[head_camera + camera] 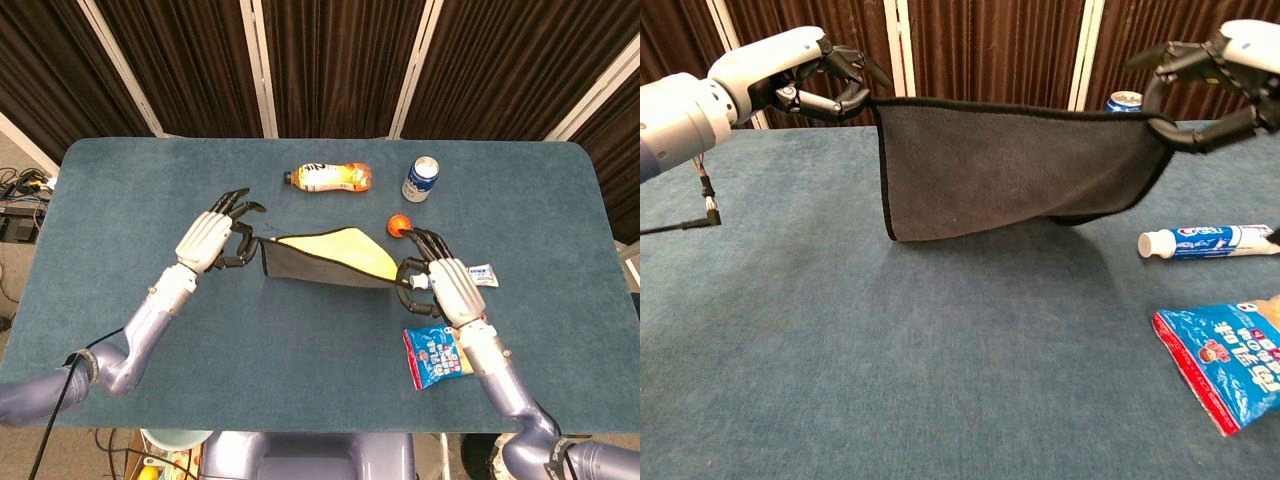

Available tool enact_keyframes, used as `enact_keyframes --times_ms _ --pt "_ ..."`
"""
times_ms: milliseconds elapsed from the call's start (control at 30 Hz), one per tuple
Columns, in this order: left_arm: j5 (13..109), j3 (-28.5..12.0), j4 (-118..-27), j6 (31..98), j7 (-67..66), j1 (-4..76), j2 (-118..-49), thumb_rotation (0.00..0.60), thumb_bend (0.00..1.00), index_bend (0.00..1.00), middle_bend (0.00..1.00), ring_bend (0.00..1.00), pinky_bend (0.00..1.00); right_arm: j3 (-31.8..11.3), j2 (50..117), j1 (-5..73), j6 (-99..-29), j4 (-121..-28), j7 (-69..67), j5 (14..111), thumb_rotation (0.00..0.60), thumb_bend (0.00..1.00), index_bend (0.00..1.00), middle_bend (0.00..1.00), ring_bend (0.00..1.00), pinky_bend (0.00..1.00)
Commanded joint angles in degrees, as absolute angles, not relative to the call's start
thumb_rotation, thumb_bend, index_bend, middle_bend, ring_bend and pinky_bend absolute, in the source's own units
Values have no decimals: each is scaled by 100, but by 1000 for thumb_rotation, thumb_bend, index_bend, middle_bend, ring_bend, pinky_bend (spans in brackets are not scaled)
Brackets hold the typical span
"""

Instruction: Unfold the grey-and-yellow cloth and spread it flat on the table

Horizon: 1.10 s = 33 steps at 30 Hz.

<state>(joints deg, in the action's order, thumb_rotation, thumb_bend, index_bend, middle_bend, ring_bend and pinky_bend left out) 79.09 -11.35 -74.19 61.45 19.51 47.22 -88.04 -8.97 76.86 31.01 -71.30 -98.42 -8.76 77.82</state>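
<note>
The cloth (335, 252) is stretched between my two hands over the middle of the table (300, 340). Its yellow side faces up and away in the head view. Its grey side (1000, 165) faces the chest camera and hangs like a curtain. My left hand (210, 238) pinches the cloth's left top corner, also seen in the chest view (805, 82). My right hand (445, 288) pinches the right top corner (1210, 90). The lower edge hangs close to the table; whether it touches, I cannot tell.
An orange drink bottle (328, 178) lies at the back, with a blue can (421, 179) to its right. An orange ball (398, 226) sits behind the cloth. A toothpaste tube (1210, 241) and a blue snack bag (1230, 365) lie near my right hand.
</note>
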Motion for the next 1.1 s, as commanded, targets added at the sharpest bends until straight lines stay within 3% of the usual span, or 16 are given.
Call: enact_keyframes --times_ms 33,600,967,1100 --pt "8091 -1012 -7783 6256 1983 4577 -8580 600 549 804 218 0 58 -774 7739 2950 -7249 -9889 -995 7907 600 497 622 123 0 0" --pt "8371 -728 -8621 6390 2034 4156 -7703 600 549 806 218 0 58 -390 8190 2568 -7293 -9834 -1099 8178 600 495 622 124 0 0" --pt "8585 -539 -8825 6305 2131 4053 -7491 600 549 806 218 0 57 -39 8317 2249 -7522 -9854 -779 8523 600 496 619 124 0 0" --pt "8684 -472 -8882 6317 2175 4015 -7473 600 549 805 218 0 58 48 8274 2105 -7712 -9907 -659 8696 600 495 546 104 0 0"
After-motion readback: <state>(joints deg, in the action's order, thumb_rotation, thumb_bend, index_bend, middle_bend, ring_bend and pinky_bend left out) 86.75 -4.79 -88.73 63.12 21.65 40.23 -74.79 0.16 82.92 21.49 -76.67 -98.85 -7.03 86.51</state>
